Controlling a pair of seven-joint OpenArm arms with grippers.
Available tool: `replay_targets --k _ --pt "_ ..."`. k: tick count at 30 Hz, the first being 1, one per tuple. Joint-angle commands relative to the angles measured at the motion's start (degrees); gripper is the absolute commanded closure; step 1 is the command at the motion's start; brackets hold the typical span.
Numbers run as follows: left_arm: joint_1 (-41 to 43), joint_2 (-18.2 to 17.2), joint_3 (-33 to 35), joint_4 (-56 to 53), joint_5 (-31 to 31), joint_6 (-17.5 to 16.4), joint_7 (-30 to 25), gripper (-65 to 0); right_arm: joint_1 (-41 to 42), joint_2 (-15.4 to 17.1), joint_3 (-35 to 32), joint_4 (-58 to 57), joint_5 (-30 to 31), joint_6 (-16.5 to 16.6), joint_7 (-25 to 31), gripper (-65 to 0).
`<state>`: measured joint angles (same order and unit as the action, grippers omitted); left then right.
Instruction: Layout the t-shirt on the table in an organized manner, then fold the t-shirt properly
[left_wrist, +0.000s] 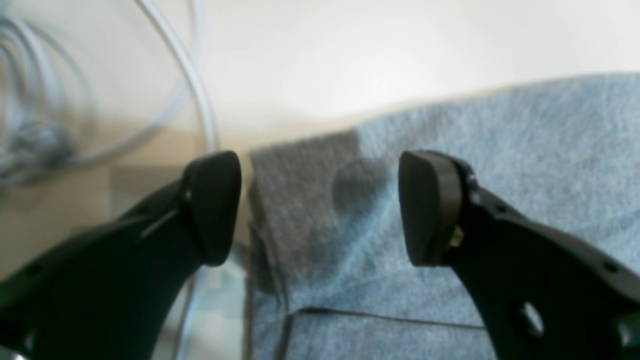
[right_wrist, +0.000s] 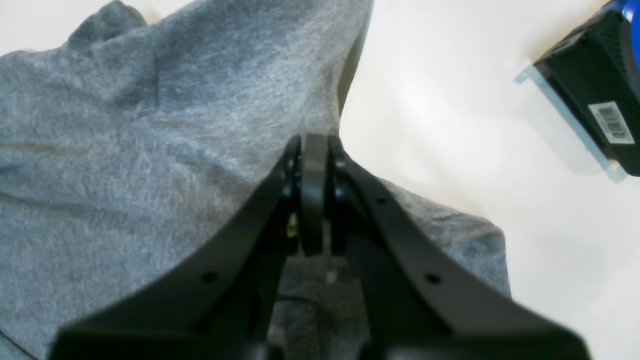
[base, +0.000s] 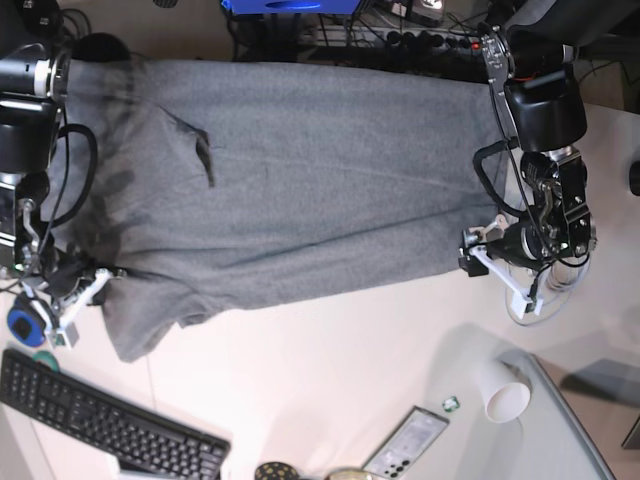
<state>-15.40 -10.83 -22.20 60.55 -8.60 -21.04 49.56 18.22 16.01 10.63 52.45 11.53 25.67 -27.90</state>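
While spread flat, heather-grey knit t-shirt (base: 320, 180) looks soft.

bright even light; both wrist views soft and blurred.

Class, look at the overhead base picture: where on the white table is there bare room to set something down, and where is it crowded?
Free: the white table between the t-shirt's near hem, the keyboard and the paper cup. Crowded: the far edge, covered by the shirt, with cables behind, and both shirt ends, where the arms stand.
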Motion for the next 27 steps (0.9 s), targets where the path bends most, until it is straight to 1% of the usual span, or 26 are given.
replay_targets --k 1,5,7,9,14,18,23,24,25,26,27 --pt "-2.0 -1.0 -0.4 0.4 -0.3 0.3 -1.1 -47.1 1.5 0.8 0.1 1.0 0.4 -0.1 1.2 0.0" --pt "-2.0 -1.0 -0.1 -0.4 0.1 0.6 -4.7 -47.1 1.5 0.8 0.1 1.0 0.4 -0.1 1.2 0.0" --pt "-1.7 -1.0 -0.3 -1.0 0.1 0.6 -5.2 -47.1 1.5 0.8 0.1 1.0 0.4 -0.1 1.2 0.0" --pt "-1.9 -1.2 -0.4 -3.1 0.1 0.6 -5.8 -47.1 1.5 0.8 0.1 1.0 0.4 -0.1 1.2 0.0" --pt "-2.1 -1.6 -0.2 -10.2 0.2 0.6 -10.9 -47.1 1.5 0.8 0.1 1.0 0.4 -0.1 1.2 0.0" --pt "-2.5 -1.8 -0.1 -11.5 0.2 0.6 -12.2 -47.1 1.5 0.8 0.1 1.0 0.4 -0.1 1.2 0.0" --pt "-2.5 -1.8 -0.1 -11.2 0.2 0.6 -12.1 -46.9 1.5 0.8 0.1 1.0 0.4 -0.1 1.2 0.0" --pt "-2.5 -1.8 -0.1 -11.2 0.2 0.6 -12.1 -46.1 1.5 0.8 0.1 1.0 0.4 -0.1 1.2 0.0" --pt "-2.5 -1.8 -0.1 -11.2 0.2 0.6 -12.1 -43.8 1.5 0.8 0.1 1.0 0.4 -0.1 1.2 0.0" --pt "-2.5 -1.8 -0.1 -11.2 0.2 0.6 -12.1 -40.3 1.5 0.8 0.1 1.0 0.4 -0.1 1.2 0.0" --pt "-2.5 -1.8 -0.1 -11.2 0.2 0.6 -12.1 -35.4 1.5 0.8 0.1 1.0 0.4 -0.1 1.2 0.0"
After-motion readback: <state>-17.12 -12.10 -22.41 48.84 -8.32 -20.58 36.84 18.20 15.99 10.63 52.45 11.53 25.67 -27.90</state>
